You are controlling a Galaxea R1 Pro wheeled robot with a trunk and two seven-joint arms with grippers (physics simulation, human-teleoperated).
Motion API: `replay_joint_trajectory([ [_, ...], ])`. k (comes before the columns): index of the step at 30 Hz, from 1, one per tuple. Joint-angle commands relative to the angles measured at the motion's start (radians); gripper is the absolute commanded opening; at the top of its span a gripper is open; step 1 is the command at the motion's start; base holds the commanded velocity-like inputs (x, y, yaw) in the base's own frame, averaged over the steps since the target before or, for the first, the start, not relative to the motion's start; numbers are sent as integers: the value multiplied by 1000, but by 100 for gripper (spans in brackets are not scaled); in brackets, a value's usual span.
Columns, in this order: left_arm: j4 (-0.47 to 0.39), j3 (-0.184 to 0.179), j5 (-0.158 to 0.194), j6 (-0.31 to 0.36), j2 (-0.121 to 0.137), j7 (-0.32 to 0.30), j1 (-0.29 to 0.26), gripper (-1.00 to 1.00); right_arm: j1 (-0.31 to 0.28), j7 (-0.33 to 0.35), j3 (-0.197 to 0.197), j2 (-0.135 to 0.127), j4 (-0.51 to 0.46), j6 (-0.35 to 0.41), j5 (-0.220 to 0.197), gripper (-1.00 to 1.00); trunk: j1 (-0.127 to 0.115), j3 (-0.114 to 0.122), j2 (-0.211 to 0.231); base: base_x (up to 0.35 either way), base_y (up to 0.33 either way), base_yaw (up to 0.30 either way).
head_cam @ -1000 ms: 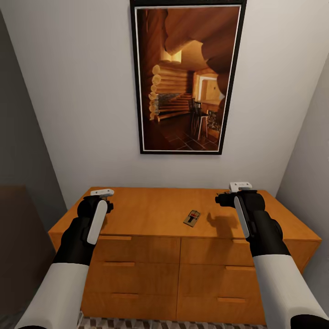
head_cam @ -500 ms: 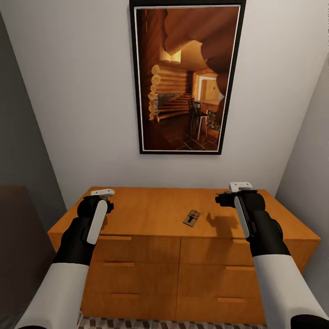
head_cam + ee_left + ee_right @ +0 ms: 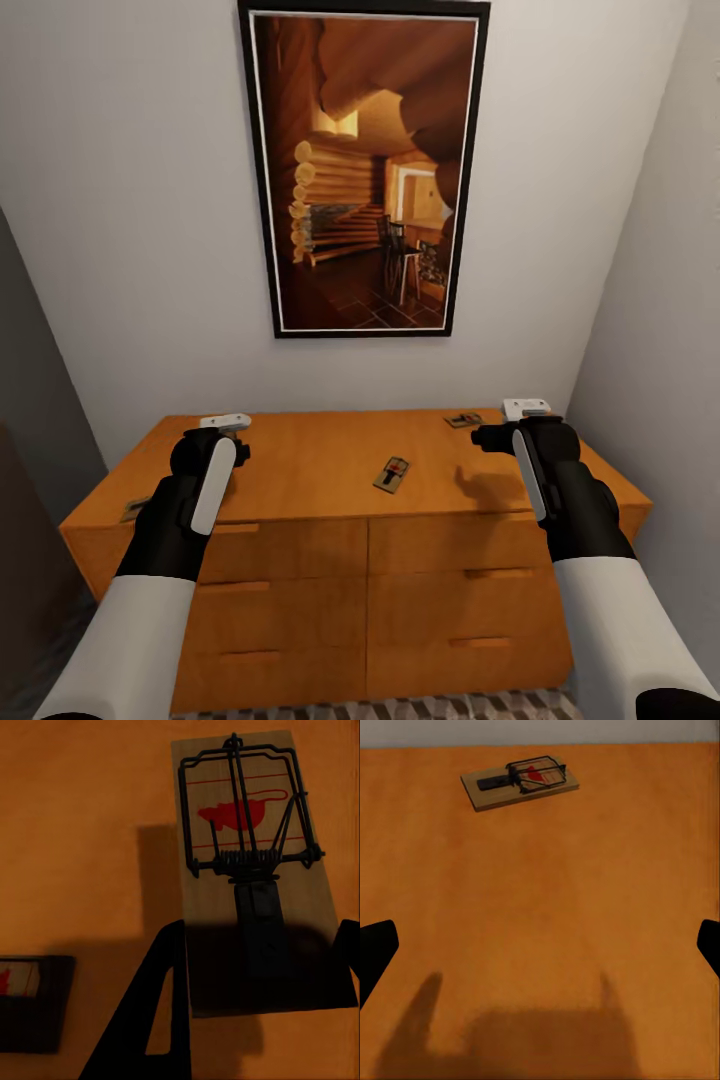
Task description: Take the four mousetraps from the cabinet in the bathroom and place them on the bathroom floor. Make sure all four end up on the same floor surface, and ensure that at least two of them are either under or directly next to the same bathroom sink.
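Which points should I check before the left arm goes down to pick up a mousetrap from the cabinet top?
1. Left gripper open and empty: ok.
2. Near mousetrap framed between the left fingers, lying flat on the cabinet: ok.
3. Height of the left gripper above that trap: cannot tell.
4. Right gripper open and empty: ok.
5. Right gripper over a trap: not ok; the rear mousetrap lies well ahead of it.
6. All four traps located: cannot tell.
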Motion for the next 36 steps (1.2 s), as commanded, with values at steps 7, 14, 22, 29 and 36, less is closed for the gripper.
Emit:
replay_joint_trajectory([
  [7, -1, 1, 15, 2, -2, 8, -1, -100, -1, 4, -1, -1, -1, 5, 7, 100, 0, -1, -1, 22, 94, -39],
  [14, -1, 1, 43, 2, -1, 8, -1, -100, -1, 4, -1, -1, -1, 5, 8, 100, 0, -1, -1, 80, 283, -5],
  [22, -1, 1, 49, 2, 0, 8, -1, -100, -1, 4, -1, -1, -1, 5, 9, 100, 0, -1, -1, 90, 315, -1],
  [29, 0, 1, 49, 2, 0, 8, -1, -100, -1, 5, -2, -1, -1, 5, 12, 100, 0, -1, -1, 93, 309, 0],
  [36, 0, 1, 49, 2, -1, 8, -1, -100, -1, 5, -3, -1, -1, 5, 13, 100, 0, -1, -1, 60, 187, 0],
])
